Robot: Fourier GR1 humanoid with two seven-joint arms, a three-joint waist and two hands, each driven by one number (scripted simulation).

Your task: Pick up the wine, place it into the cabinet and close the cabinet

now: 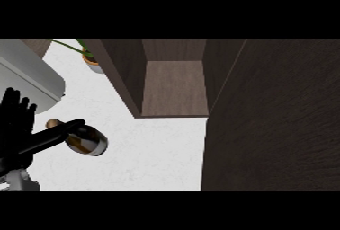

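Dark wood-grain panels make up the cabinet [174,85], which stands open at the upper centre. Its door [272,117] is swung out and fills the right side of the head view. The compartment holds nothing visible.

The wine [90,141] lies low at the left on the white counter [159,152], well apart from the cabinet. It is a dark, glossy bottle, seemingly tilted or on its side, with its brown cap end towards the upper left.

The left hand [16,121] is at the bottle. Its fingers [20,103] stand straight and spread, and its thumb [53,134] lies extended across the neck end. Nothing visibly curls round the glass. The right hand does not show.

Judged step: the pick-up, with no grasp made yet. The next move calls for closing the hand round the bottle, lifting it, and carrying it right and up into the open compartment. The door's closing comes after.

A grey appliance [26,76] and a potted plant [91,60] stand behind. No brand, label or writing can be read anywhere.
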